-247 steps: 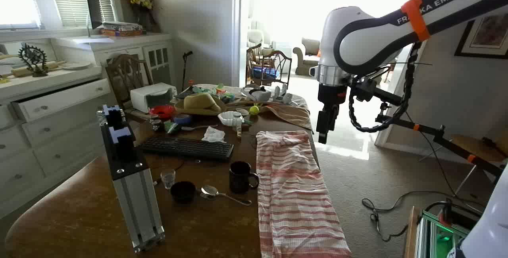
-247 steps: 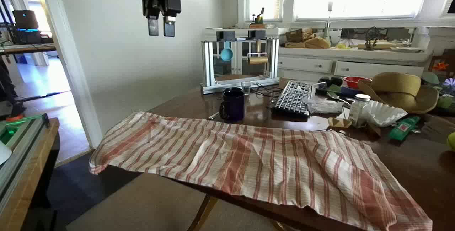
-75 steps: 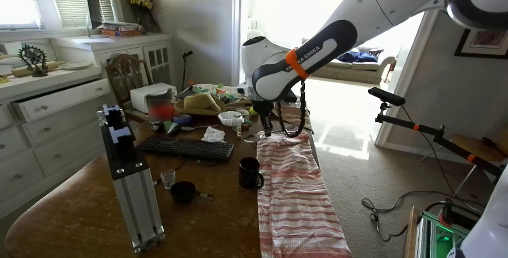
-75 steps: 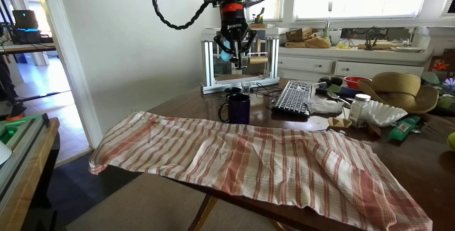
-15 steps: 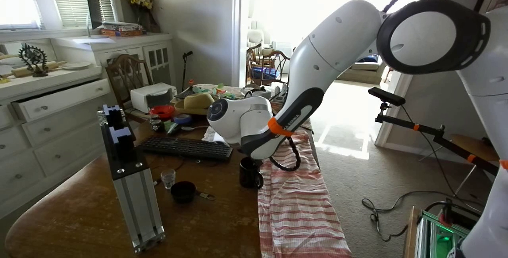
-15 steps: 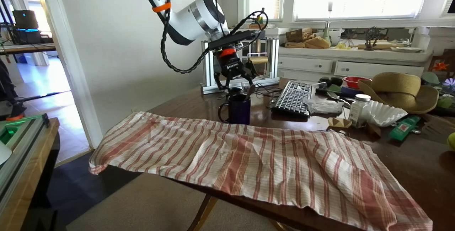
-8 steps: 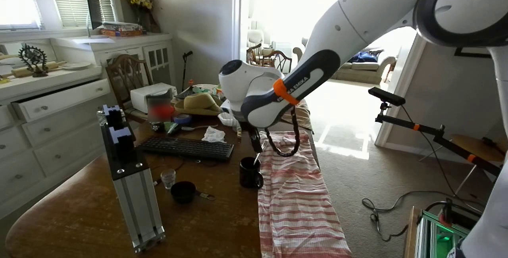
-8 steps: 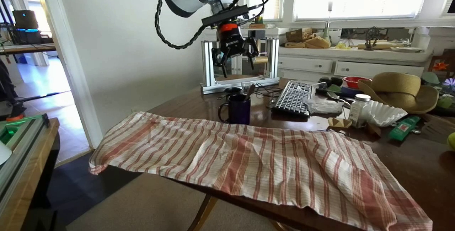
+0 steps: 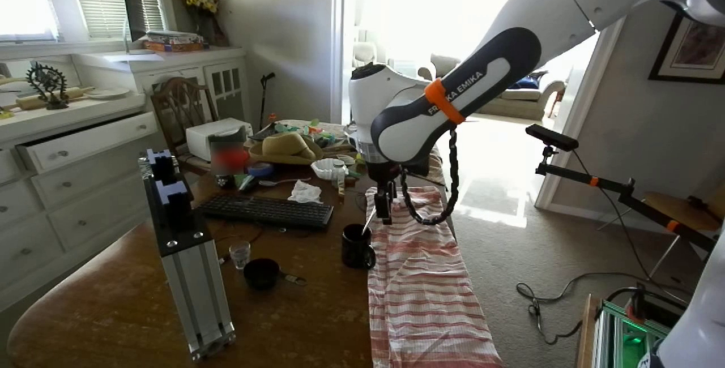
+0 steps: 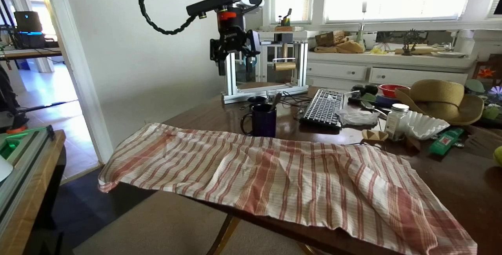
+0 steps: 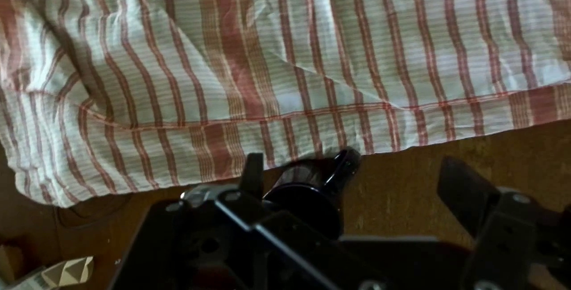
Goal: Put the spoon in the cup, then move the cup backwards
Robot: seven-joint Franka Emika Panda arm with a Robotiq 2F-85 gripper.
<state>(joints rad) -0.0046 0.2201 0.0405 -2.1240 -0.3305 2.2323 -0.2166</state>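
The spoon [image 10: 275,102], clear in both exterior views but unclear in the wrist view, leans in the one mug [image 10: 264,121]; one towel [image 10: 270,176], one gripper [image 10: 235,70], two jaws wide apart, gripping nothing

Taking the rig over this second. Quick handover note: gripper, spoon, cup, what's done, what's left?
Gripper: open, holding nothing, raised above the table.
Cup: the black mug, upright, at the edge of the striped cloth.
Spoon: in the cup, leaning, one end sticking up out of it.
Done: spoon in cup.
Left: most likely the move backwards; no grip on the cup yet. The leaning spoon could get in the way, so approach with care.
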